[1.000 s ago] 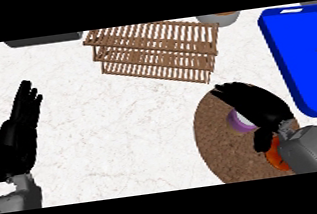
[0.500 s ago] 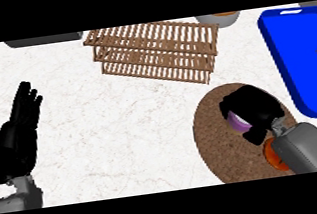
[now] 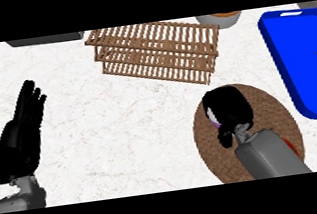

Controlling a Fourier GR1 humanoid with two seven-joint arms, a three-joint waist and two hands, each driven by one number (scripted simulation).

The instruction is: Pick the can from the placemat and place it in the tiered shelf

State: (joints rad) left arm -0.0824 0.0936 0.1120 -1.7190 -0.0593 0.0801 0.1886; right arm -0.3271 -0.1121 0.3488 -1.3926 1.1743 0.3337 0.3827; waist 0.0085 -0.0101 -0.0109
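The white, grey-veined counter top [image 3: 119, 124] looks like smooth matt marble. At 12 o'clock the light-brown slatted tiered shelf [image 3: 158, 51] looks wooden. The round brown placemat [image 3: 270, 114] shows a rough woven weave; the blue rectangular tray [image 3: 296, 55] looks like glossy plastic.

Lighting: bright, even, diffuse overhead. Shadows: none distinct on table [image 3: 118, 114]. Glare: none. Black fingers [image 3: 228, 107]: surface detail lost.

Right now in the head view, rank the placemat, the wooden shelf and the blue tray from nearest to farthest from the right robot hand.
1. Placemat: directly under the right robot hand.
2. Shelf: ahead and to the left, toward the counter's back.
3. Tray: off to the right; the gap to its near edge looks wider than the shelf's, so the tray is farthest.
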